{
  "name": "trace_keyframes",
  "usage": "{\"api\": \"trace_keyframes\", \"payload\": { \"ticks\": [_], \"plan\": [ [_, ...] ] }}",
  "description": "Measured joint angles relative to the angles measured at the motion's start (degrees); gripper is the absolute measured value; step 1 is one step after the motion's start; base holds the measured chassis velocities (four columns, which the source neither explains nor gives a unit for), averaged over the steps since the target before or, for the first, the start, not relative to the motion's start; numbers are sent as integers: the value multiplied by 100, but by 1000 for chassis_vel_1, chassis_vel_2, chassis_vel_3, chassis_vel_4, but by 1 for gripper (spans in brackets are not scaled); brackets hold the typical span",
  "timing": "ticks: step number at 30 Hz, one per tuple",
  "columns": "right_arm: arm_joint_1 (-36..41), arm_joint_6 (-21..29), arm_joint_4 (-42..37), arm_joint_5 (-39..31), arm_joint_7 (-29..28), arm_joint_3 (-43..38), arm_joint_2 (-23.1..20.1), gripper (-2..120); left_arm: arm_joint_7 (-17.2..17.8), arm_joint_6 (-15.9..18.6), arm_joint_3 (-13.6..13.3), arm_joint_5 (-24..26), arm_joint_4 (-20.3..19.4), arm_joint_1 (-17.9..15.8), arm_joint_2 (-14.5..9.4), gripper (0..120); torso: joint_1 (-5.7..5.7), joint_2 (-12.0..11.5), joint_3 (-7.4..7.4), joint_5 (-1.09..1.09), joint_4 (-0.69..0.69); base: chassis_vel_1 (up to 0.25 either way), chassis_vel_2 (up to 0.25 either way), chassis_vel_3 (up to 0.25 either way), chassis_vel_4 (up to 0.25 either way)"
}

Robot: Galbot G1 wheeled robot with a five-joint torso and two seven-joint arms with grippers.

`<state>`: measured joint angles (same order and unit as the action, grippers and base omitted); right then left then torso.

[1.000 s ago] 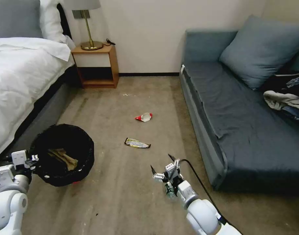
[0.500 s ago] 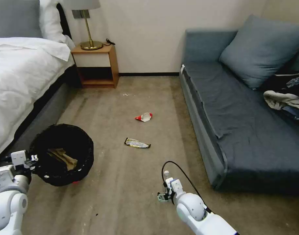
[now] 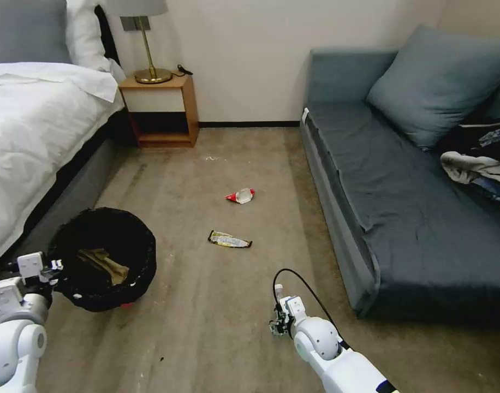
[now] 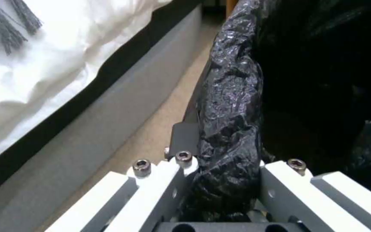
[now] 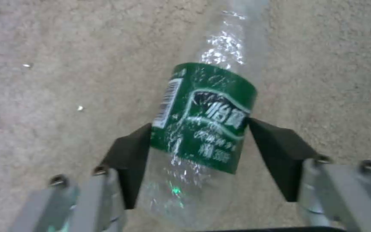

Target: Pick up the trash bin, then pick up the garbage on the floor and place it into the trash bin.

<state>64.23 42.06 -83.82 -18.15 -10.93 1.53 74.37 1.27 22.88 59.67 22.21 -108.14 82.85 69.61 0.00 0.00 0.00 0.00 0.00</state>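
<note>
A bed [image 3: 26, 131] with white bedding and grey pillows runs along the left side of a beige carpeted floor [image 3: 217, 305]. Beside it, against the far wall, stands a small wooden nightstand [image 3: 161, 112] carrying a brass lamp [image 3: 146, 41]. On the right is a blue-grey sofa [image 3: 403, 218] with a matching cushion [image 3: 441, 82] and a heap of dark and white clothes [image 3: 482, 158] at its far right end.

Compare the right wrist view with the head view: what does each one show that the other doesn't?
Right wrist alone: the green label on the clear plastic bottle, pinched between the right hand's black fingers. Head alone: the trash bin held by the left hand, a black-gold snack wrapper, a red-white wrapper, bed, sofa. Both: the beige carpet.
</note>
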Motion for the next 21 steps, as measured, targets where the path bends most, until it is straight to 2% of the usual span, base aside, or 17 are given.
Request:
{"api": "trace_keyframes", "payload": {
  "ticks": [2,3,6,8,10,11,13,14,15,16,18,19,21],
  "plan": [
    [-1,-13,22,95,22,-9,-6,49,2,0,-4,-2,-1,2,8,5,0,0,0,0,0,0,0,0,0],
    [-1,-13,22,95,22,-9,-6,49,2,0,-4,-2,-1,2,8,5,0,0,0,0,0,0,0,0,0],
    [11,-106,7,175,41,-12,-41,35,2,0,-21,-10,-10,9,26,5,0,0,0,0,0,0,0,0,0],
    [22,-192,-19,203,47,-12,-57,31,3,0,-30,-14,-23,11,34,5,0,0,0,0,0,0,0,0,0],
    [56,-569,-250,220,123,-35,-97,24,3,0,-70,-19,-46,26,52,5,0,0,0,1,-1,0,0,0,0],
    [56,-569,-250,220,123,-35,-97,24,3,0,-70,-19,-46,26,52,5,0,0,0,1,-1,0,0,0,0],
    [59,-974,-664,137,239,-70,-140,19,-9,0,-156,-69,-74,66,84,5,0,0,0,1,0,0,0,0,0],
    [59,-974,-664,137,239,-70,-140,19,-9,0,-156,-69,-74,66,84,5,0,0,0,1,0,0,0,0,0],
    [37,-1258,-986,-2,341,-70,-195,15,-28,0,-254,-128,-113,109,127,5,0,0,0,1,0,0,0,0,0],
    [32,-1300,-1029,-23,359,-69,-203,15,-30,0,-269,-133,-120,115,134,5,0,0,0,0,0,0,0,0,0],
    [-87,-2052,-1545,-364,626,50,-290,14,-50,22,-478,-186,-236,160,242,5,0,0,0,0,-1,0,0,0,0],
    [-87,-2052,-1545,-364,626,50,-290,14,-50,22,-478,-186,-236,160,242,5,0,0,0,0,-1,0,0,0,0],
    [-248,-2632,-1792,-642,782,309,-301,14,-61,95,-610,-186,-326,150,306,5,0,0,0,-1,-1,0,0,0,0]
  ]
}}
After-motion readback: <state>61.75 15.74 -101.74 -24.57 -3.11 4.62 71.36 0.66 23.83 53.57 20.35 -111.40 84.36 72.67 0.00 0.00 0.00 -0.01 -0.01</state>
